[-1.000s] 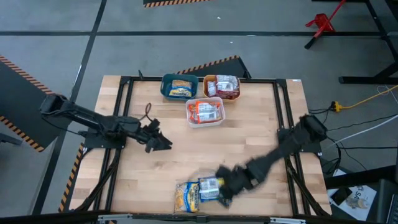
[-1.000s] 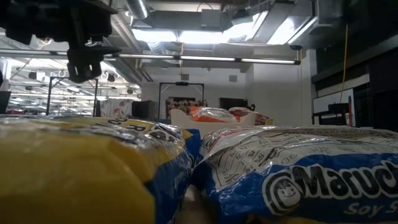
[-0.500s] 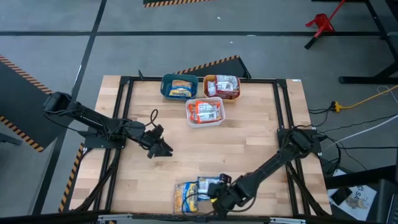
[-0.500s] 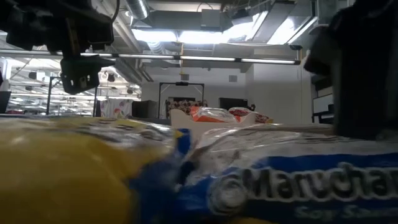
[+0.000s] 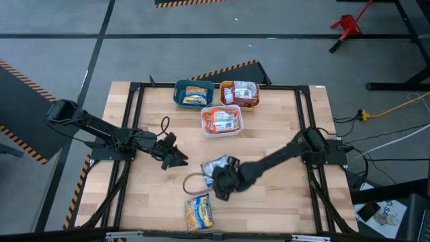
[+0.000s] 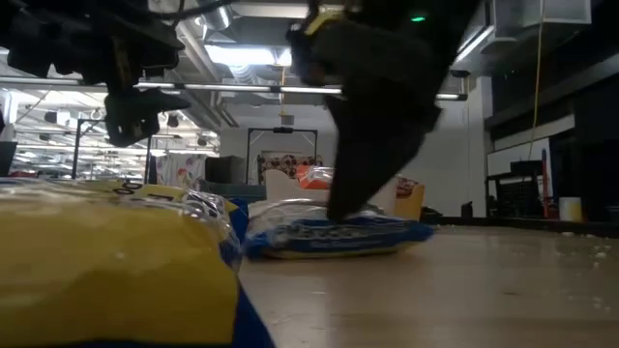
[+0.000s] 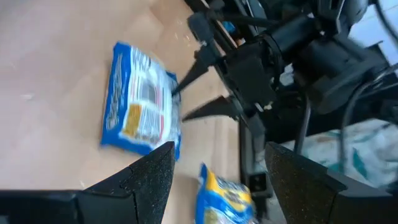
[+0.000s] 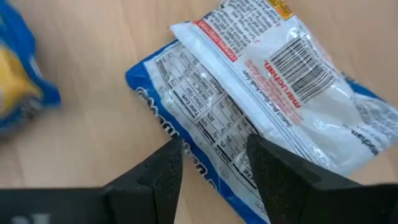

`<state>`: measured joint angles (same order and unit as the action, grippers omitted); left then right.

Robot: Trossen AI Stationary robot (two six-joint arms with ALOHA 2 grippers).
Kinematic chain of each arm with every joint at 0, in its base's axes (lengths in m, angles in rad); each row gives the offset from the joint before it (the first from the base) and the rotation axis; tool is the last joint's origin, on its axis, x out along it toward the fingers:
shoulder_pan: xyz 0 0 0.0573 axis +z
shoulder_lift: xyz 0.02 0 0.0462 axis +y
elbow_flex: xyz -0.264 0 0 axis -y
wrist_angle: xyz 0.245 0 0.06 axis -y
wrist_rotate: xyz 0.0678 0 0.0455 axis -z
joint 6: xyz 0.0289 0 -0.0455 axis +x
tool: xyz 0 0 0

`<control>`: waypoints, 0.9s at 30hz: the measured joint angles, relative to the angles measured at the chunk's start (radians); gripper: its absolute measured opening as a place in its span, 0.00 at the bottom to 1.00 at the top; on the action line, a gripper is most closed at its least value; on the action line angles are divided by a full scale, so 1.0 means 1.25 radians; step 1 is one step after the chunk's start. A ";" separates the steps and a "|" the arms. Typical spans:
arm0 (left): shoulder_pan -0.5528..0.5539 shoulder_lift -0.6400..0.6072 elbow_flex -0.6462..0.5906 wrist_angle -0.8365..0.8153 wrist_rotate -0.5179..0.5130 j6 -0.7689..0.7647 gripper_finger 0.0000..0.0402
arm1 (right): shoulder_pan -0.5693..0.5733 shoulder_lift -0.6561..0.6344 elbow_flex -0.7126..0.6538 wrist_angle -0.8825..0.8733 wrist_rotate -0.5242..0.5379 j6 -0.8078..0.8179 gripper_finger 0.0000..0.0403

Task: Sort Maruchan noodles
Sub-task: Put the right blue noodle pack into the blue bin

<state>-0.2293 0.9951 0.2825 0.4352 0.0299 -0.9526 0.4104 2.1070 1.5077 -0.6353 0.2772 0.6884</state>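
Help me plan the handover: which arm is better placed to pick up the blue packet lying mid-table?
The right. Its gripper hangs open right over the blue packet, while the left gripper waits farther off.

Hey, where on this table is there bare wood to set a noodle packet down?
Bare wood lies right of the white bin, between it and the right arm. The near left corner, left of the yellow packet, is bare too. It is crowded mid-table: the right tool is open over the blue packet, with the left tool close beside.

Workshop — hazard-striped concrete floor (image 5: pixel 40 81), exposed ceiling lights (image 6: pixel 280 53).
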 joint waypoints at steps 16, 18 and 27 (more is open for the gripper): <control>-0.027 0.193 0.026 0.077 -0.037 0.107 0.61 | 0.004 -0.198 -0.013 -0.188 0.037 0.446 0.46; -0.042 0.244 0.061 0.078 -0.036 0.139 0.61 | 0.013 -0.198 -0.037 -0.179 0.033 0.535 0.47; -0.035 0.434 0.190 0.037 -0.025 0.247 0.61 | 0.012 -0.200 -0.143 -0.056 0.012 0.728 0.66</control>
<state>-0.2734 1.5378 0.5198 0.4819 -0.0011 -0.6438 0.4255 1.8568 1.3296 -0.7052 0.2924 1.5985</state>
